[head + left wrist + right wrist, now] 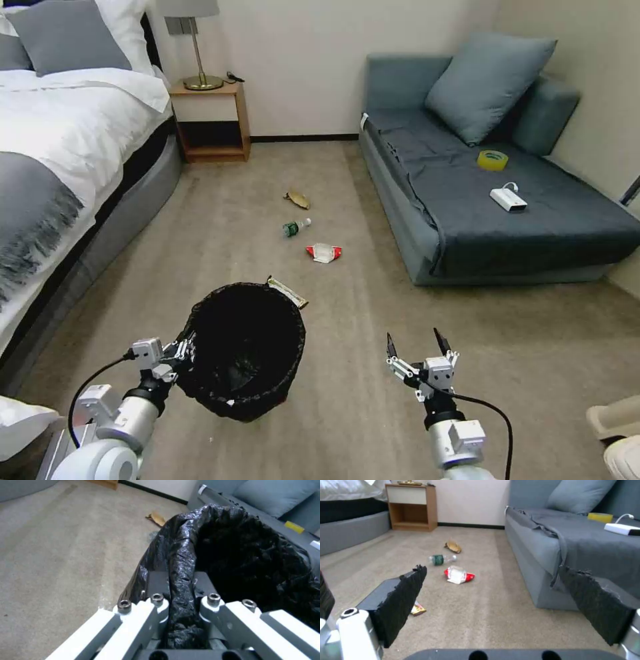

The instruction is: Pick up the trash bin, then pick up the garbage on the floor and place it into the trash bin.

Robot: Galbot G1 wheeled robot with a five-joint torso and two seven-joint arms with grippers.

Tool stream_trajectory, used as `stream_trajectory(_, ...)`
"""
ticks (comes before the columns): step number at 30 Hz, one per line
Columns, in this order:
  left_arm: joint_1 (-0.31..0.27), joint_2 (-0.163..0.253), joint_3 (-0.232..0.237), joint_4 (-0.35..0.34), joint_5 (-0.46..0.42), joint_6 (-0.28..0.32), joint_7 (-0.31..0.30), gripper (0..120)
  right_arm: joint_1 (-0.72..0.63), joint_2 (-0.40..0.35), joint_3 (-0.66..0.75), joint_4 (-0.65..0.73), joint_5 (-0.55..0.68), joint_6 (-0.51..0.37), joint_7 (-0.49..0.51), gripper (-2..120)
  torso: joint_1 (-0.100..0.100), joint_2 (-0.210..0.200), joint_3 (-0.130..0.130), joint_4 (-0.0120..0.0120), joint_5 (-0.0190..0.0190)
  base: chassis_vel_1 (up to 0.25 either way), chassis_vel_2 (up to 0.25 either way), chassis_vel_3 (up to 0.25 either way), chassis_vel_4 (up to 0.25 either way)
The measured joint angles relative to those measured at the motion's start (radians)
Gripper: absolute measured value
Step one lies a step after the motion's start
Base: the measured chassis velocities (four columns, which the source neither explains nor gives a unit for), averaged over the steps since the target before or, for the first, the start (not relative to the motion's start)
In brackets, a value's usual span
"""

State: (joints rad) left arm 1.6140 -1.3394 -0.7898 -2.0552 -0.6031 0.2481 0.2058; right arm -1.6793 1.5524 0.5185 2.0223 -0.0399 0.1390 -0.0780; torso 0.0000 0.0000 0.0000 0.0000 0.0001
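We see the left claw [181,352] clamped on the near-left rim of the round black mesh trash bin with its crinkled black liner [243,347], which hangs tilted with its mouth toward us, low over the beige carpet floor [373,400]. In the left wrist view the claw's [181,592] pads pinch a fold of the bin's [233,552] liner between them, one pad outside the rim and one inside.

The right claw [415,347] hovers over the carpet to the right of the bin, well apart from it, spread wide with nothing between its black fingertips (the right wrist view shows the same gap [493,590]).

The garbage lies farther out on the floor. A gold-yellow snack wrapper [288,291] rests just behind the bin's far rim. Beyond it come a crushed red-and-white carton [324,252], a small clear bottle with a green label [295,227] and a tan curled scrap [297,199], strung toward the wall between the white-sheeted bed [60,133] and the grey-blue sofa [480,193]. On the sofa seat sit a yellow tape roll [493,160] and a white box with a cable [508,199].
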Motion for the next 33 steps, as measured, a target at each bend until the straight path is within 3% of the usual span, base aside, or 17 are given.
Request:
stream_trajectory(10, -0.023, 0.009, -0.002, 0.008, -0.016, 0.008, -0.005, 7, 0.003, -0.061, 0.006, 0.028, 0.074, -0.065, -0.004, 100, 0.000, 0.000, 0.000, 0.0000, -0.0001, 0.000, 0.000, 0.000, 0.000)
stream_trajectory(33, -0.029, 0.000, -0.018, 0.018, -0.021, 0.011, -0.019, 7, 0.001, -0.056, -0.003, 0.021, 0.060, -0.075, -0.033, 100, 0.000, 0.000, 0.000, 0.0000, -0.0001, 0.000, 0.000, 0.000, 0.000)
